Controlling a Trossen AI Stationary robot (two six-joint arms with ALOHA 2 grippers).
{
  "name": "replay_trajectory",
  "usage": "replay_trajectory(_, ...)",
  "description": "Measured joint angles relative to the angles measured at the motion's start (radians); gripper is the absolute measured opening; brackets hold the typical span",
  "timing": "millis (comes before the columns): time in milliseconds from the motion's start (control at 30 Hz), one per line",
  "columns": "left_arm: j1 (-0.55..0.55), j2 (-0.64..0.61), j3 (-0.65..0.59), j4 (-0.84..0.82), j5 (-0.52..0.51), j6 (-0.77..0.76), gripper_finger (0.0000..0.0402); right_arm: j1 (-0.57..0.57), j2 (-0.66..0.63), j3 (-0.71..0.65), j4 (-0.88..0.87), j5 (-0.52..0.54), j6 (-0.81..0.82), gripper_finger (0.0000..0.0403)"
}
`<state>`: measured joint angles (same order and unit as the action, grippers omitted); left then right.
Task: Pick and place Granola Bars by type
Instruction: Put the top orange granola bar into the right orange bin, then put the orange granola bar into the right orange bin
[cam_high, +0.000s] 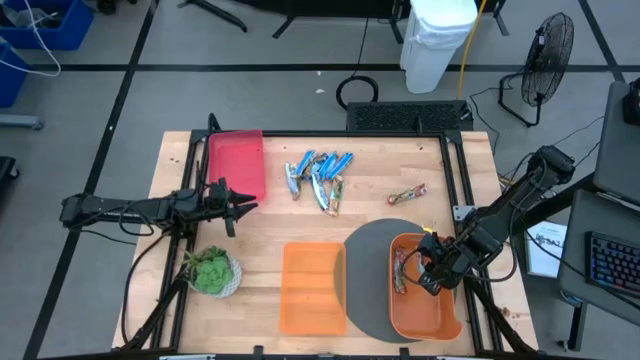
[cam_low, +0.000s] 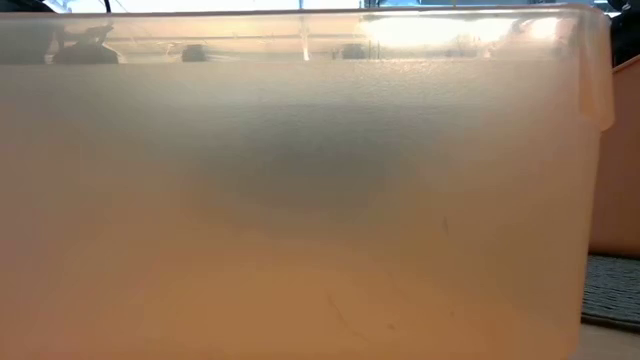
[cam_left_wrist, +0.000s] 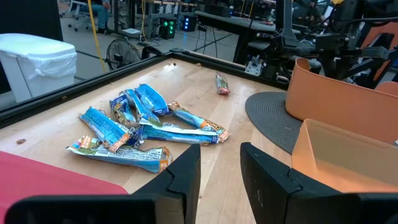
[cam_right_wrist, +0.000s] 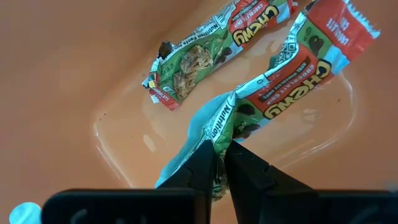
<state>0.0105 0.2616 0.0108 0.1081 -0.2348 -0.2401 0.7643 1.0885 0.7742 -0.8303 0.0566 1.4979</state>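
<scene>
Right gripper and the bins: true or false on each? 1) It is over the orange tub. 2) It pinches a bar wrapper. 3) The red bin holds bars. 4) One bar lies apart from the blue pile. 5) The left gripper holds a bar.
1) True: the right gripper is inside the orange tub.
2) True: its jaws pinch a red-and-green bar.
3) False: the red bin shows no bars.
4) True: a single bar lies apart from the blue pile.
5) False: the left gripper is open and empty.

Glossy crinkled foil Granola Bars (cam_right_wrist: 273, 74) – smooth shiny plastic orange bin (cam_right_wrist: 74, 68), matt wood table (cam_high: 400, 160)
</scene>
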Motion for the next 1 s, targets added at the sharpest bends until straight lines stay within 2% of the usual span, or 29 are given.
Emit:
replay_trajectory(300, 0.0, 0.0, 0.0, 0.0, 0.0, 0.0, 0.0118, 0.0, 0.0, 0.0, 0.0, -0.001, 0.0, 0.0041)
replay_trajectory(767, 0.0, 0.0, 0.0, 0.0, 0.0, 0.0, 0.0118, 0.0, 0.0, 0.0, 0.004, 0.009, -0.008, 0.0117)
replay_trajectory(1000, 0.0, 0.0, 0.0, 0.0, 0.0, 0.0, 0.0118, 0.0, -0.025, 0.0, 0.212, 0.024, -0.147, 0.0123)
